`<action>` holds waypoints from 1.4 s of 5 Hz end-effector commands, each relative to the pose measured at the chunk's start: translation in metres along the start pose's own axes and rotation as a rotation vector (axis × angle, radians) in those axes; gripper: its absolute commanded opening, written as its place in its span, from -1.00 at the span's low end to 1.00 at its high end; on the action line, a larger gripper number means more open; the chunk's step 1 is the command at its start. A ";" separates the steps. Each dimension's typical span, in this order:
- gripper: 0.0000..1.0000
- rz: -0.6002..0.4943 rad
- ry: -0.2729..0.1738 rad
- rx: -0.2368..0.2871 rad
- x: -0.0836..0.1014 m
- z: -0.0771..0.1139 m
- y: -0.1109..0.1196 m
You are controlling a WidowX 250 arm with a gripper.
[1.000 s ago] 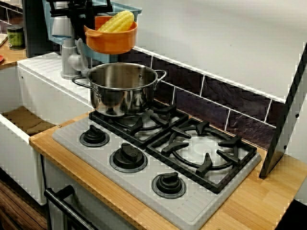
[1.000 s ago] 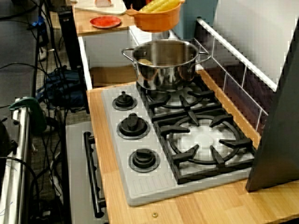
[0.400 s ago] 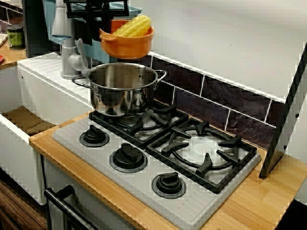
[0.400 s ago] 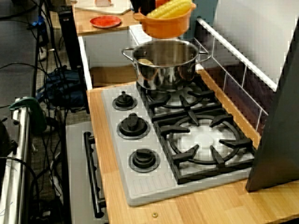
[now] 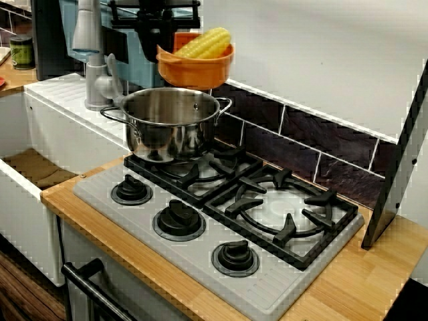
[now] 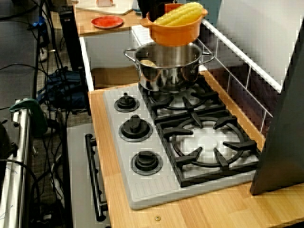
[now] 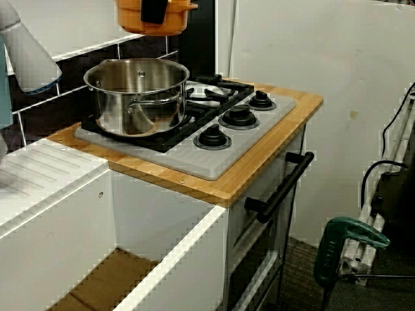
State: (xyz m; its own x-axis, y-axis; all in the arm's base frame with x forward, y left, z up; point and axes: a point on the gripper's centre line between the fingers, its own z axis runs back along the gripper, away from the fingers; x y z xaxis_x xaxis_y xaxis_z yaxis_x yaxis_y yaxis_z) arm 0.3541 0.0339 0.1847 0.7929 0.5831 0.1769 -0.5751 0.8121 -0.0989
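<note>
pincer (image 7: 154,10) pinching the wall of an orange bowl (image 5: 197,67), held in the air above a steel pot (image 5: 170,127).
in the view from the sink side one black finger (image 7: 154,10) lies flat on the bowl's outer wall, and its partner is hidden inside. a yellow corn cob (image 5: 206,43) lies across the bowl, poking over the rim. the bowl hangs level over the pot's far edge, with a clear gap between them. the pot stands on the back left burner of a grey stove (image 5: 200,264), whose three black knobs (image 5: 178,219) line the front. the stove is set in a wooden surface (image 5: 348,284). a white sink (image 5: 40,167) and a faucet (image 5: 90,53) sit to the left, and in the high view a red plate (image 6: 107,22) lies well beyond.
</note>
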 end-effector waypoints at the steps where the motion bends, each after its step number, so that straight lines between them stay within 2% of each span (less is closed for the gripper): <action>1: -1.00 -0.076 -0.050 -0.015 -0.018 0.012 -0.023; 4: -1.00 -0.135 -0.046 -0.005 -0.040 0.005 -0.047; 7: -1.00 -0.154 -0.043 0.004 -0.063 -0.008 -0.056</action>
State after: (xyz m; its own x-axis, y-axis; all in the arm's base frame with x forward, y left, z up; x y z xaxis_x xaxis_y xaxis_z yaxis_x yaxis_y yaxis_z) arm 0.3424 -0.0526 0.1534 0.8746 0.4480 0.1855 -0.4504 0.8923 -0.0318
